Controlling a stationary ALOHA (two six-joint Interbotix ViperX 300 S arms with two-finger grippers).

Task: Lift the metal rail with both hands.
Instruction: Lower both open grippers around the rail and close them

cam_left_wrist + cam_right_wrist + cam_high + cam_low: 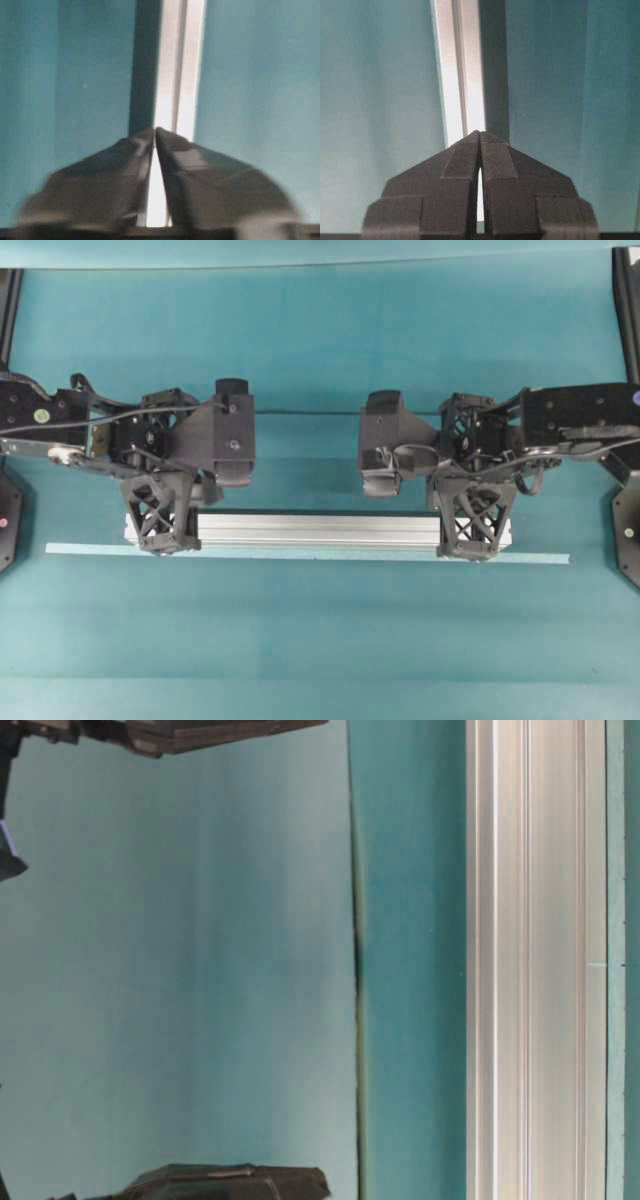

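The metal rail (320,530) is a long grooved silver bar lying left to right on the teal table, and it shows close up in the table-level view (530,960). My left gripper (160,520) hangs over the rail's left end and my right gripper (477,522) over its right end. In the blurred left wrist view the left gripper (154,131) has its tips together, with the rail (180,65) running away below them. The right gripper (479,134) is likewise shut, tips touching, above the rail (460,75). Nothing sits between either pair of fingers.
A thin, longer pale teal strip (300,553) lies along the rail's near side, reaching past both ends. The black arm bodies (215,435) (400,440) crowd the space behind the rail. Black frame posts stand at the far left and right edges.
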